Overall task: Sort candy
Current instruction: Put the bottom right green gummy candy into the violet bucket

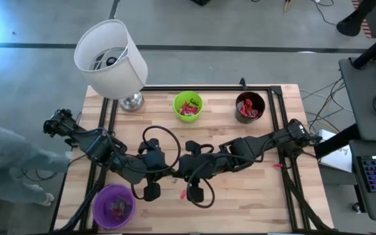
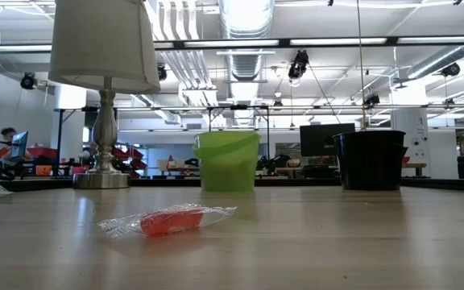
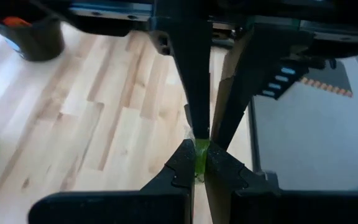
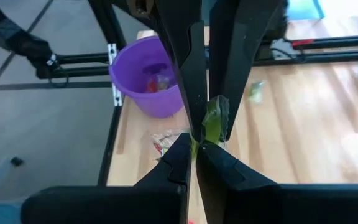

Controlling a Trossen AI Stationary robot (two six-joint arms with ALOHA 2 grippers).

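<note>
Up close, both grippers meet over the middle of the wooden table [image 1: 266, 202]. The left gripper [image 3: 199, 163] and the right gripper [image 4: 194, 148] each pinch the same small green candy [image 4: 211, 124], held in the air between them. From above, the dark arms hide it. A clear-wrapped orange-red candy [image 2: 170, 221] lies flat on the pale planks. Nearby stand a purple cup [image 1: 113, 206], a green cup [image 1: 188, 106], a black cup [image 1: 250, 108] and a white lamp [image 1: 111, 59].

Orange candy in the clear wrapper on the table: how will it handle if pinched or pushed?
The orange candy probably weighs little: small, lying flat on the table. Its clear wrapper tails look thin and crinkly, so likely floppy and slippery if pinched there. Pushed, it would likelier slide than roll.
</note>
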